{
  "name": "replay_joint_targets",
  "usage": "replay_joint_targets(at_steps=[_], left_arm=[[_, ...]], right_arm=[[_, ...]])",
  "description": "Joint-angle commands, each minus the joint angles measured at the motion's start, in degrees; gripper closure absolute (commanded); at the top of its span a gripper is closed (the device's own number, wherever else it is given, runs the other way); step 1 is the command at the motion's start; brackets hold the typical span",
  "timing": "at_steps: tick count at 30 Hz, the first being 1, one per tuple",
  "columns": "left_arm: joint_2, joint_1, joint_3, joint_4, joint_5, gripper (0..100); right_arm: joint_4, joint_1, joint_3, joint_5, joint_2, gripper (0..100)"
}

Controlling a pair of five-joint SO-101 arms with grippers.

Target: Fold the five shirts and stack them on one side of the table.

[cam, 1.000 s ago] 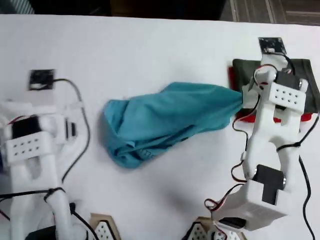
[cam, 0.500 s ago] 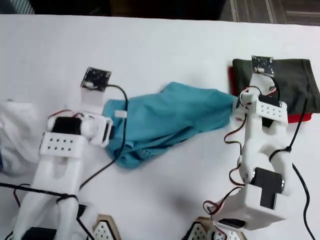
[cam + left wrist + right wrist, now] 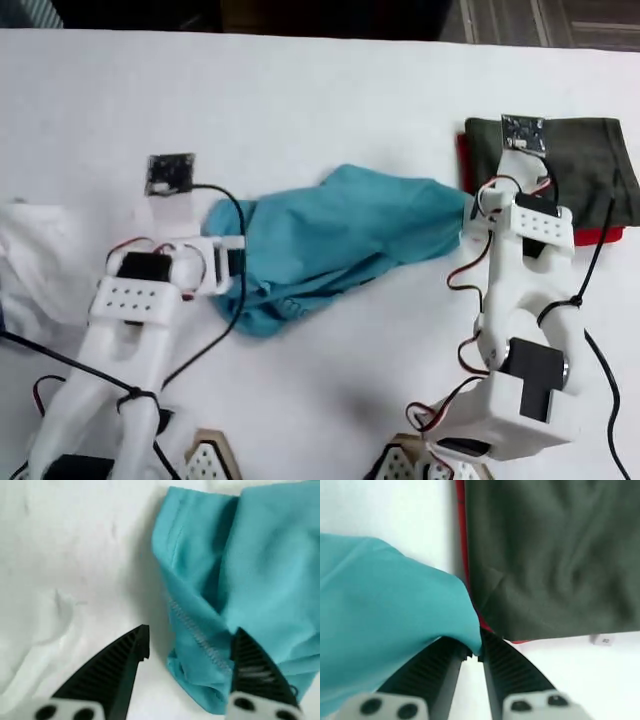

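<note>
A crumpled teal shirt (image 3: 340,240) lies stretched across the middle of the white table (image 3: 320,90). My right gripper (image 3: 476,652) is shut on the shirt's right end (image 3: 380,605), right beside a stack at the table's right side. That stack is a folded dark green shirt (image 3: 585,165) on top of a red shirt (image 3: 610,236). My left gripper (image 3: 192,640) is open just over the teal shirt's bunched left edge (image 3: 240,565), one finger (image 3: 125,665) above bare table, the other finger (image 3: 255,665) above the cloth. In the high view the left gripper (image 3: 228,262) sits at that left edge.
A white garment (image 3: 30,260) lies bunched at the table's left edge, behind the left arm. Cables trail from both arms. The arm bases (image 3: 400,462) stand along the near edge. The far strip of the table is bare.
The left arm swung in from the left side to the teal shirt's left edge. The right gripper drew back slightly with the shirt's right end, off the dark green shirt.
</note>
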Motion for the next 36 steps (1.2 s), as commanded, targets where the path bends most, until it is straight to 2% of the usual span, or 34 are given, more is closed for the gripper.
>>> replay_joint_targets(at_steps=[1, 11, 18, 36], left_arm=[[-1.0, 0.7, -1.2, 0.7, 2.1, 69], [-1.0, 1.0, -6.1, 1.2, 2.2, 69], [-1.0, 6.2, -4.2, 1.1, 2.4, 69], [-1.2, 6.4, -8.2, 2.5, 2.2, 69]], right_arm=[[-0.8, -0.6, -0.3, -0.4, -3.4, 97.8], [-0.8, -1.2, -0.3, -0.4, -3.1, 97.8], [-0.9, -4.4, 1.2, -0.4, -3.1, 97.8], [-0.9, -5.1, 1.4, -0.4, -3.1, 97.8]])
